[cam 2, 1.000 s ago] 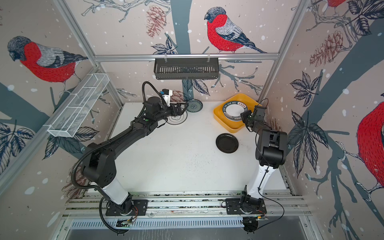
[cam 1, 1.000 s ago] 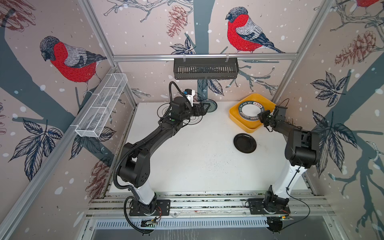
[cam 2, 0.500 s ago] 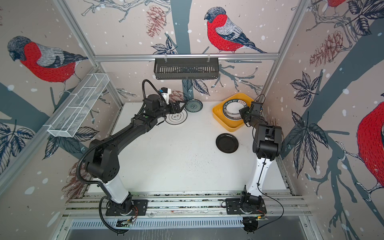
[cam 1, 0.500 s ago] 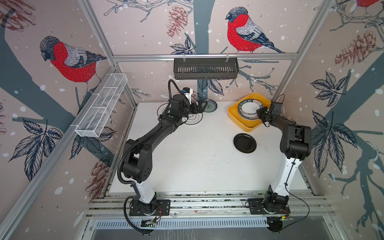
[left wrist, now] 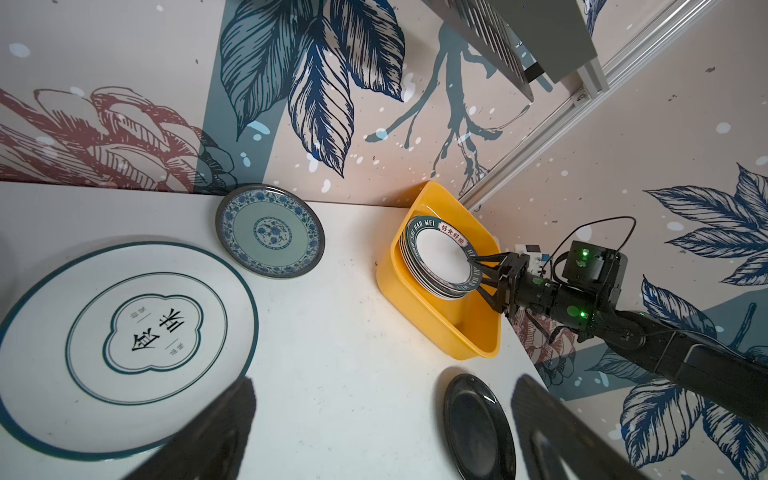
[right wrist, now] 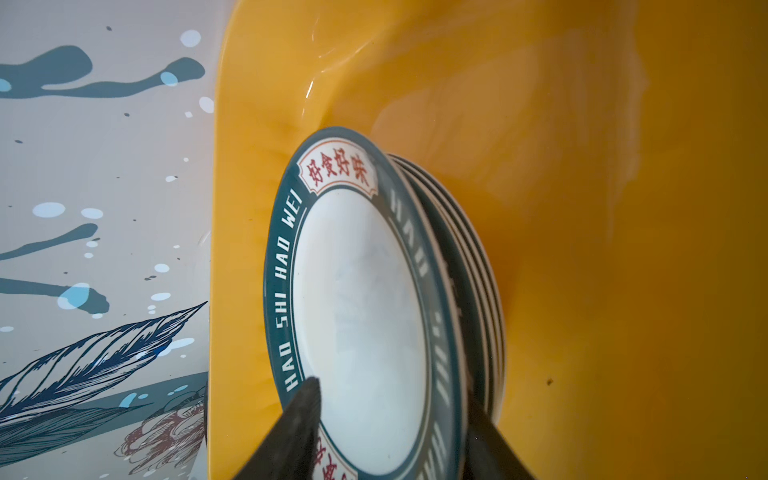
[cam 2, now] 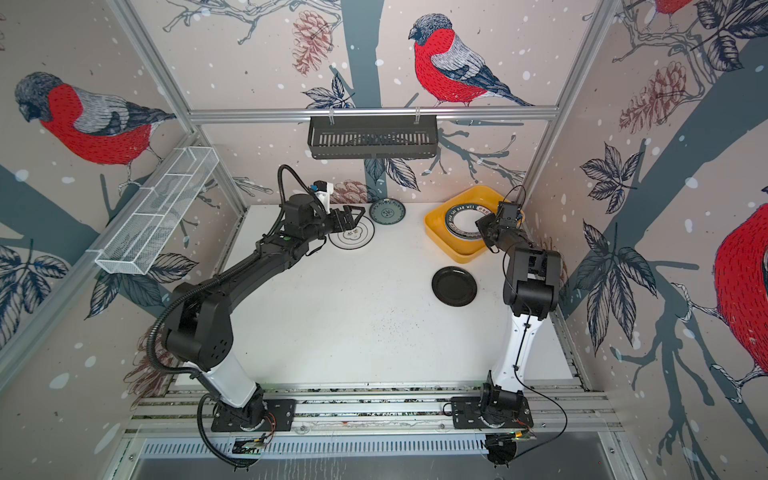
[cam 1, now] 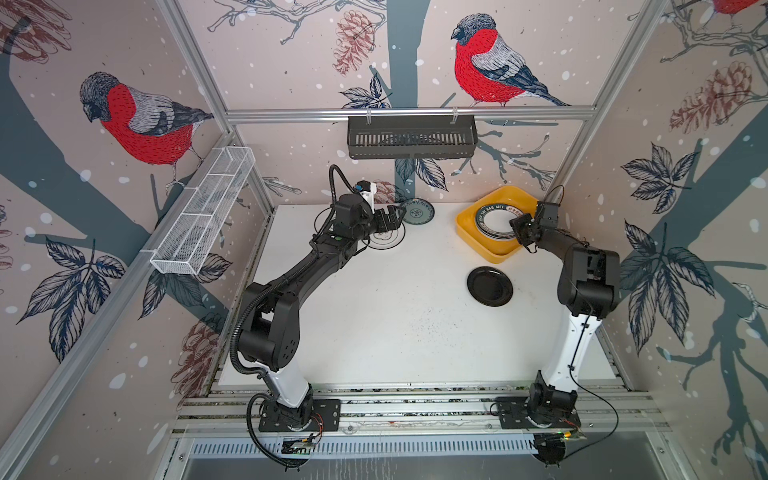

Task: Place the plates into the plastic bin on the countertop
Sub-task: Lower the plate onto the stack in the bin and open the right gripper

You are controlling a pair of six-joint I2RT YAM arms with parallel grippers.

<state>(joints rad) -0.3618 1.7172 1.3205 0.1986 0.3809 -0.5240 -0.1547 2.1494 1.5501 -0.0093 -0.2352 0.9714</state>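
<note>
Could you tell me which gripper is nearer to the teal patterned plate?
Left. The left gripper hangs beside the teal patterned plate, over the thin-rimmed white plate; the right gripper is across the countertop, at the plate stack in the yellow bin.

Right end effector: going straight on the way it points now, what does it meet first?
The top lettered plate in the bin. The right end effector has open jaws on either side of that plate's near rim, so going on would probably shove it deeper in; the gap left is unclear.

Bright even light; soft shadows; left end effector (left wrist: 382,380) blurred close-up.
</note>
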